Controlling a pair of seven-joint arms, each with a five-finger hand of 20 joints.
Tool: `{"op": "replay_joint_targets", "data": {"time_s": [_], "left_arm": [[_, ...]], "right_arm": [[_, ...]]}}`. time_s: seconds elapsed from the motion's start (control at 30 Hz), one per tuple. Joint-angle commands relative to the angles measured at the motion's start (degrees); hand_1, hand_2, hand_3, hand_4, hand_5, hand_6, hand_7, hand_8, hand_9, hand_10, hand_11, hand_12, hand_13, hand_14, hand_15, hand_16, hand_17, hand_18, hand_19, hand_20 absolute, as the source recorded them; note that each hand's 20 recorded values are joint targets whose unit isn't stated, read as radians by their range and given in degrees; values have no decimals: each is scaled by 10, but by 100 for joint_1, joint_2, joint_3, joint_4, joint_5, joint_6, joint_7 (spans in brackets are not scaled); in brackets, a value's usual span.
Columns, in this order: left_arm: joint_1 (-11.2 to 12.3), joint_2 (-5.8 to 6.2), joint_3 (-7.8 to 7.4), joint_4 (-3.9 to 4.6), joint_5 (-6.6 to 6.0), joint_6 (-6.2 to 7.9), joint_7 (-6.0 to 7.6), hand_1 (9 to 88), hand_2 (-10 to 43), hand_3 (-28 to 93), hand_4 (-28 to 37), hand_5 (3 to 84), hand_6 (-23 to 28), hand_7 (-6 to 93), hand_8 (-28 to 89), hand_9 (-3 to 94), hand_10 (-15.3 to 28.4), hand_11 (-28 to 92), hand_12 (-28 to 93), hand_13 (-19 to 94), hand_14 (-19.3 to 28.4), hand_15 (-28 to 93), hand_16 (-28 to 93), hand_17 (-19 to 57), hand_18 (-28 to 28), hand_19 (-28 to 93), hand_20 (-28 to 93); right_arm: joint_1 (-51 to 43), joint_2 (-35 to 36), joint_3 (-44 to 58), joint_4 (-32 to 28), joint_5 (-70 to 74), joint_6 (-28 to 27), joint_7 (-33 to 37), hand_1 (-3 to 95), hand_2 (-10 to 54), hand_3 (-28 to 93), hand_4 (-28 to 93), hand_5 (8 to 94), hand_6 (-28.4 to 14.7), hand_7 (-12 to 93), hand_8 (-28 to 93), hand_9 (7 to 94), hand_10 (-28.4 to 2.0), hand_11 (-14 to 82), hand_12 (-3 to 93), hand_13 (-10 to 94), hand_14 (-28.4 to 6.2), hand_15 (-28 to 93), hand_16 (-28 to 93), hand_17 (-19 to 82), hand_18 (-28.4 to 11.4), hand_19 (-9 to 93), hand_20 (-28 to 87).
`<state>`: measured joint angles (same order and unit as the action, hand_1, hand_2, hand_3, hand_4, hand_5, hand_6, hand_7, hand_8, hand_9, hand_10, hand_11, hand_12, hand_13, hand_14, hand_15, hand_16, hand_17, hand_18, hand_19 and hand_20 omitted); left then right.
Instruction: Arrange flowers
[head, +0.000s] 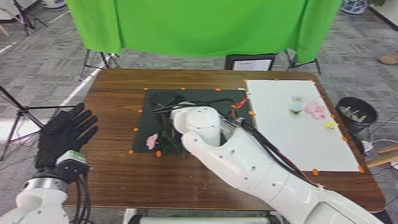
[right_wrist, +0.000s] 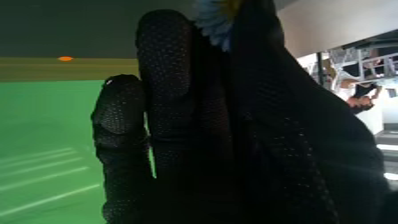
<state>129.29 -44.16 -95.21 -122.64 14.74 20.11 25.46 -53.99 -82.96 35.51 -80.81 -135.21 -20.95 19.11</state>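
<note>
A daisy-like flower pinched over the dark mat.
The right robot hand (right_wrist: 169, 65) appears, as far as the close view allows, to pinch the pale-petalled, yellow-centred daisy-like flower (right_wrist: 211, 22) between thumb and fingers, beneath its arm above the dark mat (head: 155, 122). The left robot hand (head: 60, 135) is spread beside the brown counter (head: 111, 172). A pink flower (head: 152, 142) lies on the dark mat; pink (head: 315, 111), yellow (head: 330, 124) and pale (head: 296, 107) blooms lie on the white board (head: 306, 150).
</note>
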Motion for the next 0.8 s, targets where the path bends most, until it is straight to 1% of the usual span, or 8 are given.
{"op": "replay_joint_targets", "data": {"time_s": [0.03,0.1,0.17,0.27,0.4,0.63,0.7,0.8], "left_arm": [[4,12,13,6,-72,-12,3,275,117,756,-268,406,105,138,-84,342,170,213,126,225,168,370,-60,-83,167,387,97],[42,13,-24,-4,-146,-16,42,276,116,757,-269,405,105,138,-84,342,170,214,126,225,169,371,-60,-83,167,387,97],[56,21,-33,-3,-166,-13,70,276,116,757,-269,405,105,139,-84,341,170,214,127,225,168,373,-60,-83,167,387,97],[60,-14,-47,3,-130,-29,22,276,115,757,-269,406,105,140,-85,342,170,214,127,225,168,373,-61,-83,168,387,97],[56,-29,-41,-1,-128,-12,5,276,115,757,-268,407,105,141,-85,342,169,214,127,225,168,372,-62,-83,168,388,97],[75,-25,-64,-4,-91,-28,-31,279,114,756,-268,408,105,142,-86,342,170,214,127,225,168,374,-61,-83,168,389,96],[79,-36,-74,-5,-85,-28,-44,280,113,756,-268,408,105,142,-86,342,169,214,127,225,168,374,-62,-83,168,389,96],[89,-54,-92,-4,-77,-33,-67,281,112,755,-267,408,105,143,-86,342,169,214,127,225,168,374,-62,-83,168,389,96]], "right_arm": [[61,20,-101,-220,112,-61,130,534,-95,734,-283,623,8,207,-90,685,-106,142,163,735,-53,413,383,385,-205,827,360],[64,31,-109,-252,134,-108,138,534,-95,734,-283,617,7,206,-118,677,-110,144,154,733,-54,414,381,385,-205,829,357],[52,51,-115,-281,112,-106,126,533,-95,734,-283,615,7,206,-128,674,-111,144,153,731,-55,415,380,385,-205,829,356],[10,34,-71,-301,107,-243,124,530,-95,735,-283,614,6,205,-142,671,-112,144,151,728,-57,417,376,384,-205,828,354],[-34,35,-73,-306,87,-204,175,526,-95,734,-283,612,4,205,-146,669,-114,142,150,727,-58,420,371,382,-205,826,351],[-13,118,-227,-313,210,212,491,517,-95,704,-283,624,2,207,-145,685,-112,157,157,729,-64,431,354,382,-206,827,348],[-22,126,-232,-319,234,230,545,518,-95,697,-283,630,1,209,-145,693,-111,170,165,729,-63,438,354,383,-207,828,348],[-52,118,-169,-350,195,37,531,518,-95,678,-283,628,0,209,-145,699,-109,184,171,726,-66,452,349,383,-207,828,349]]}}
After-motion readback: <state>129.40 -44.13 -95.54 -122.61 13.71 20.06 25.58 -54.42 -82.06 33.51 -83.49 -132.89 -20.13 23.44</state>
